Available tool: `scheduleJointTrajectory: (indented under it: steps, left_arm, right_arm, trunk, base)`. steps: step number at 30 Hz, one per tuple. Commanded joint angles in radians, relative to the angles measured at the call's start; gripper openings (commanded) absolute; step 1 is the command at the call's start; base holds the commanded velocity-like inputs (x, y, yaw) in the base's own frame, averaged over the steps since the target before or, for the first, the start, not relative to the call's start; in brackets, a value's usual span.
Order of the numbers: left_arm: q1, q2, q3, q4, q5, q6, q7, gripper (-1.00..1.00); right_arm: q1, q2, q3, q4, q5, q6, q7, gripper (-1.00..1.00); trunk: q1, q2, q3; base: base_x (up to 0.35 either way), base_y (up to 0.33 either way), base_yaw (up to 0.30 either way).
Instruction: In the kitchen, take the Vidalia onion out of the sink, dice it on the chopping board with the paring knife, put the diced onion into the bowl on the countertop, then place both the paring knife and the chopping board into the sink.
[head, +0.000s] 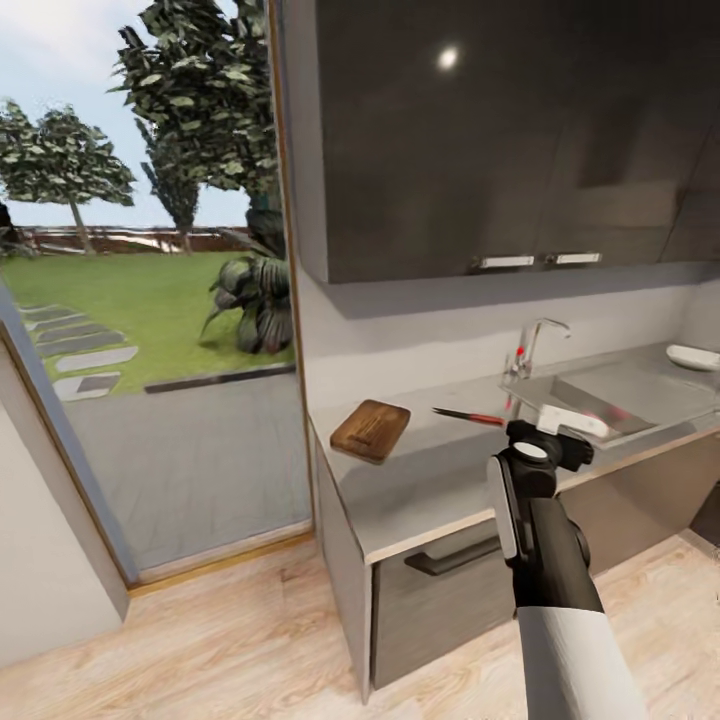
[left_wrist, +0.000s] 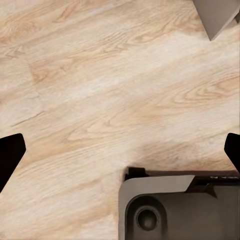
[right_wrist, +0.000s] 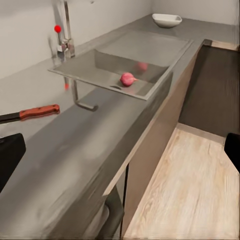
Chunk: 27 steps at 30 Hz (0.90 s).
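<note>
Grey worktop (head: 430, 490) runs along the wall under dark glossy cabinets (head: 480, 130), and everything I need sits on or in it. At its near end, by the open doorway to the garden, the wooden board (head: 370, 429) lies flat. Close beside it, toward the sink (head: 610, 395), the knife (head: 470, 416) rests on the worktop, red handle pointing at the basin and dark blade pointing back toward the board.

From my right wrist I see the onion (right_wrist: 128, 79) down in the sink, lying just beside the drain (its pink reflection shows on the steel wall behind it). The tap (head: 530, 350) with its red dot stands at the basin's back edge. Past the drainboard, at the far end of the worktop, sits the white bowl (right_wrist: 166, 20).

My right arm reaches forward over the worktop's front edge, near the sink; its fingers (right_wrist: 120, 150) are spread wide, dark tips at either side of the wrist view, with nothing between them.

My left fingers (left_wrist: 120, 152) are spread just as wide, hanging over the light wood floor (left_wrist: 100, 90) beside my own grey base (left_wrist: 175, 210).
</note>
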Motion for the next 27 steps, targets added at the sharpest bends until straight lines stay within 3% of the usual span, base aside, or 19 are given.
scheduleJointTrajectory:
  steps: [1,12,27]
  left_arm:
    - [0.000,0.000,0.001,-0.001,0.000,-0.002,0.000,1.00]
    - [0.000,0.001,0.000,-0.001,0.000,-0.002,-0.001,1.00]
    - [0.000,0.000,-0.001,0.000,-0.002,-0.002,-0.002,1.00]
  right_arm:
    - [-0.001,0.001,-0.001,0.003,0.010,0.008,0.003,1.00]
    - [-0.001,0.001,-0.001,0.015,0.010,0.008,0.003,1.00]
    - [-0.001,0.001,-0.001,0.069,0.010,-0.043,0.003,1.00]
  trunk:
    - [0.001,-0.002,-0.001]
    - [0.001,-0.002,0.012]
    - [0.001,-0.002,0.029]
  base:
    - [0.000,0.308,-0.215]
    - [0.016,0.314,-0.214]
    - [0.187,0.286,-0.212]
